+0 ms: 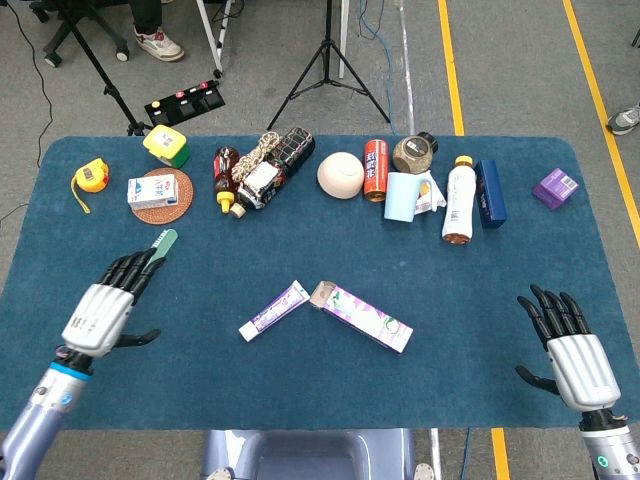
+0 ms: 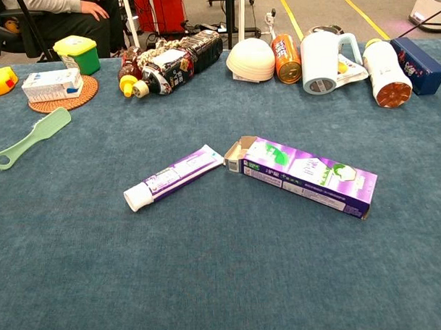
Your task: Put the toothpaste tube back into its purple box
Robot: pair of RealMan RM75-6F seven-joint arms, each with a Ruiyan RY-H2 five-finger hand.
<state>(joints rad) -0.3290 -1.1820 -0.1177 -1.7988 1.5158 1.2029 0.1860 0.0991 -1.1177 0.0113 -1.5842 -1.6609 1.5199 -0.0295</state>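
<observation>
Currently both of my hands are empty with fingers spread: my left hand (image 1: 100,312) hovers at the lower left of the head view, fingers over the handle of the green brush (image 2: 30,137), and my right hand (image 1: 572,355) sits at the lower right, well apart from everything. Neither shows in the chest view. The toothpaste tube (image 2: 174,177) lies flat at frame centre on the blue cloth table (image 1: 480,300), white cap toward lower left, crimped tail pointing at the purple box (image 2: 302,175). The box also lies flat, its flap end open and facing the tube's tail, the two just beside each other and nearly touching. I judge this layout suits insertion: mouth and tube roughly face each other, though at an angle. Tube looks soft, glossy plastic, likely to flex under a pinch; box is thin printed card, easily crushed or pushed along the napped cloth. Nothing grasped yet; task not begun.
</observation>
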